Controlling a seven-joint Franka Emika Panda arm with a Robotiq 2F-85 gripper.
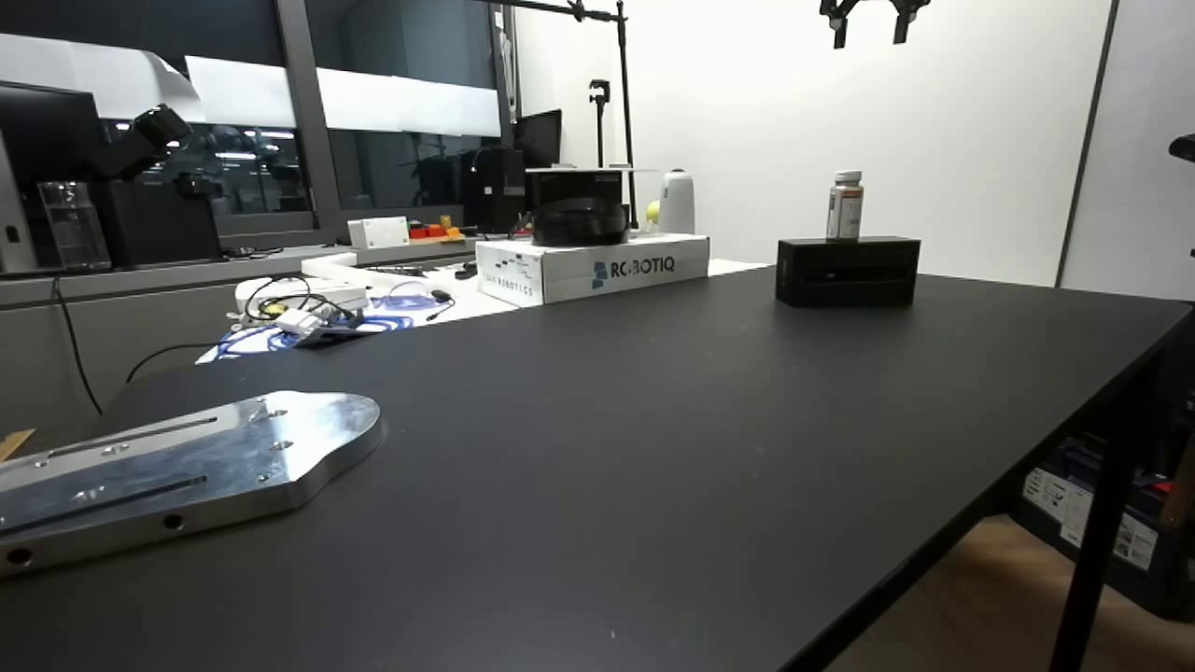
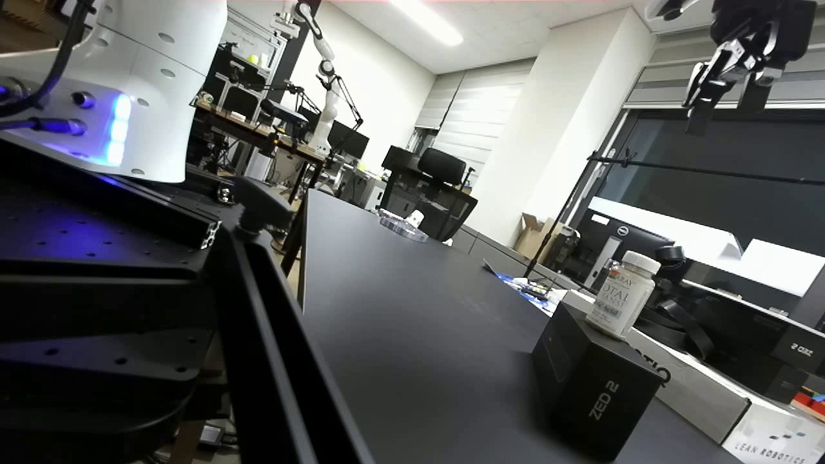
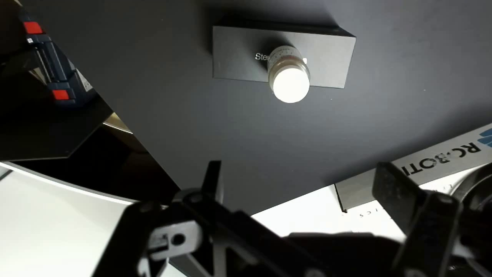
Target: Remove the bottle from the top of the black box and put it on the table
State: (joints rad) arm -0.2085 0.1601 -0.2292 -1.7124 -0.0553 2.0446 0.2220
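The bottle [image 1: 845, 207] is small and white with a white cap and a printed label. It stands upright on top of the black box [image 1: 847, 273] in both exterior views, with the bottle [image 2: 623, 295] and box [image 2: 596, 380] showing there too. The black box rests on the matte black table [image 1: 607, 467]. In the wrist view the bottle [image 3: 290, 77] is seen from above, over the box's long edge [image 3: 328, 57]. My gripper [image 1: 870, 41] is high above the bottle, apart from it. It is open and empty, its fingers [image 3: 300, 173] wide apart in the wrist view.
A long white lettered box [image 1: 635, 271] lies beside the table, with a dark round item on top; it also shows in the wrist view [image 3: 442, 157]. A shaped metal plate [image 1: 187, 457] lies on the table's other end. Cables [image 1: 308, 317] lie beyond the table edge.
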